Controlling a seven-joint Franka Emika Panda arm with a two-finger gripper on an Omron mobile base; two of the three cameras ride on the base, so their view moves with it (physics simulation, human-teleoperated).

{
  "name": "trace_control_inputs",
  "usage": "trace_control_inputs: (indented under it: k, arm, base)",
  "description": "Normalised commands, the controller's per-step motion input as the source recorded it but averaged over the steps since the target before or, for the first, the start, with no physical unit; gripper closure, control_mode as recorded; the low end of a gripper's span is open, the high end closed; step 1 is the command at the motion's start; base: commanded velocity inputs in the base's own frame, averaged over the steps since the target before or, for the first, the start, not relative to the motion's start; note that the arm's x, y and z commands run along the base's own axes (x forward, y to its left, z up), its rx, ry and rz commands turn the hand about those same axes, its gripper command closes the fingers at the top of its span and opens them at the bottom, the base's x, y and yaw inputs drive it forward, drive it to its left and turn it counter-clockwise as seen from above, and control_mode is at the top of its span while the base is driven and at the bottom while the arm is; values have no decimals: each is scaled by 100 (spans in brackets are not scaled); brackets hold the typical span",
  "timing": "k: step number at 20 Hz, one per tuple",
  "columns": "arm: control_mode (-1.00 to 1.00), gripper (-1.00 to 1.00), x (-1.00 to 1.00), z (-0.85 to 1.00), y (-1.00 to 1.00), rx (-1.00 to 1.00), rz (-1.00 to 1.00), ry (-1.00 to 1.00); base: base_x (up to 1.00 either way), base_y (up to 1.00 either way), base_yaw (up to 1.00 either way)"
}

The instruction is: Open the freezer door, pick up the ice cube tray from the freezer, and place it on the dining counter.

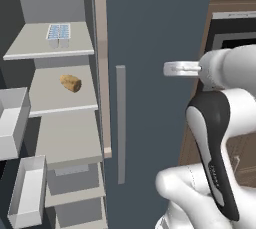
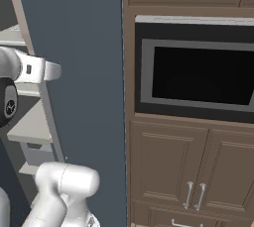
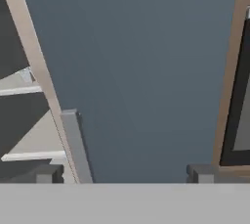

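Now the tall slate-blue freezer [image 1: 60, 103] stands open at the left of the left base view. On its top pale grey shelf [image 1: 30, 48], upper left, lies the small pale blue-white ice cube tray [image 1: 58, 31]; one shelf lower lies a brown lumpy food item [image 1: 71, 83]. At the bottom of the hand view, the two-finger gripper [image 3: 122, 173] is spread wide, grasping nothing, before a plain slate-blue door [image 3: 146, 71].

The freezer [image 1: 65, 138] stands open; the pale ice cube tray [image 1: 59, 31] lies flat on its top shelf.
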Motion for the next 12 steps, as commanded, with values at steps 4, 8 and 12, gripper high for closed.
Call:
trace_control_inputs:
  k: [4,8,12]
  arm:
    - [-100,-100,-8,0,-20,-8,-1,50]
    - [-100,-100,-9,-18,0,-6,-7,38]
    - [-100,-100,-21,-26,0,-2,-1,17]
  base:
    - [0,0,0]
    - [0,0,0]
    - [0,0,0]
